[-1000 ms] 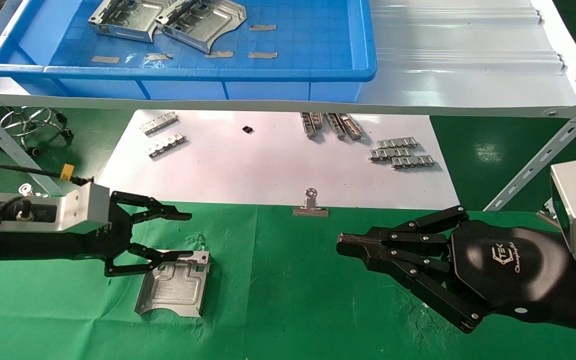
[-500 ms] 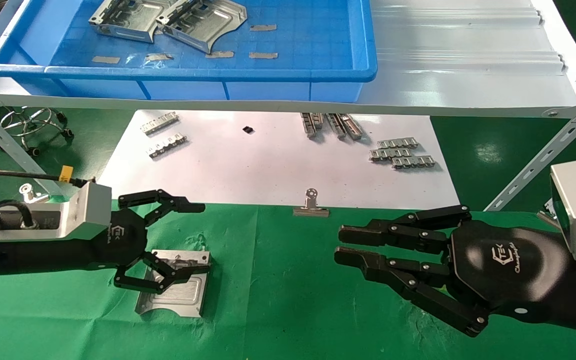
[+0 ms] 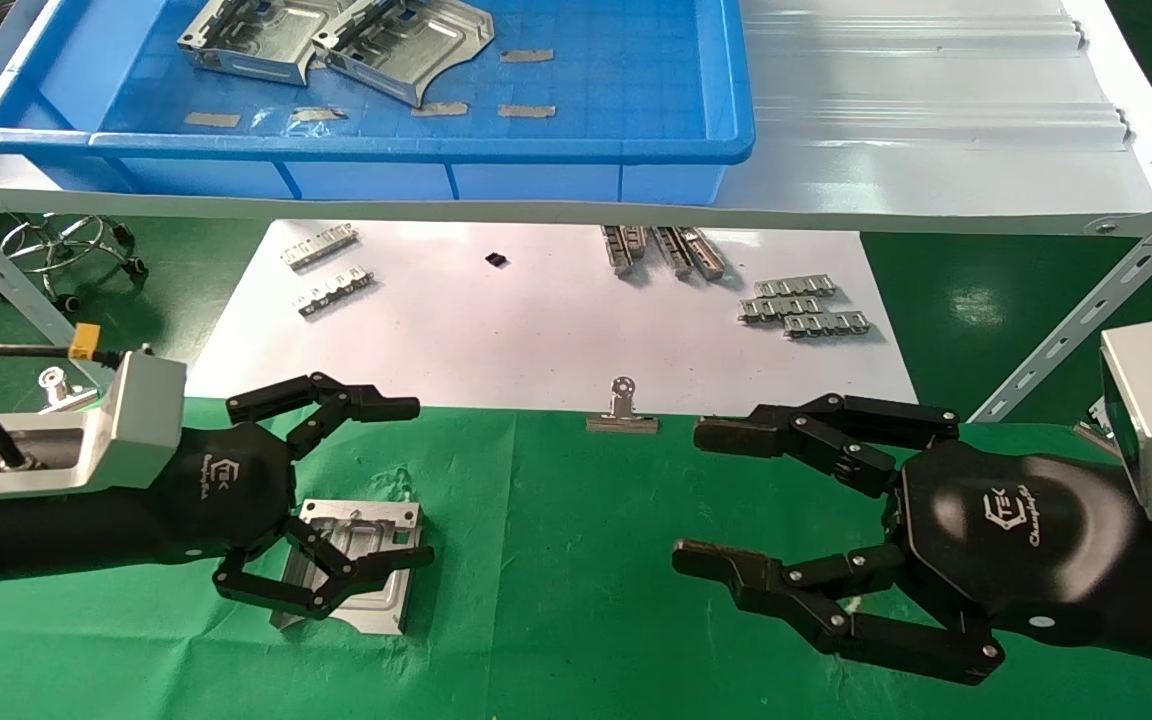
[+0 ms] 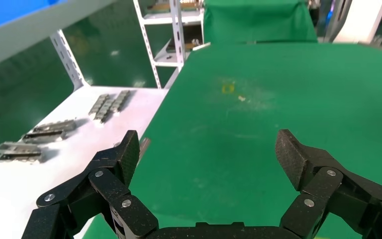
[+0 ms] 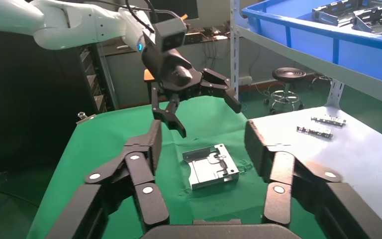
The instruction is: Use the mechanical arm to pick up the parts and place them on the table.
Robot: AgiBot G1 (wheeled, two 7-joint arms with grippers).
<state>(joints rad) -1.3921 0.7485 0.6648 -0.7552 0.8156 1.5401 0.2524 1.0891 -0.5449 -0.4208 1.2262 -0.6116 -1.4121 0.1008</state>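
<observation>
A: Where is the left gripper?

B: Spread wide and raised above the stamped plate, which lies flat on the green table.

A: And the right gripper?

B: About half open, well to the plate's right, holding nothing.

A: What does its wrist view add?

B: The plate lying clear beneath the left gripper. Two more plates remain in the blue tray.

Black linkage-fingered left gripper and right gripper bear silver screws, white logos, silver wrist boxes; black cables trail.
</observation>
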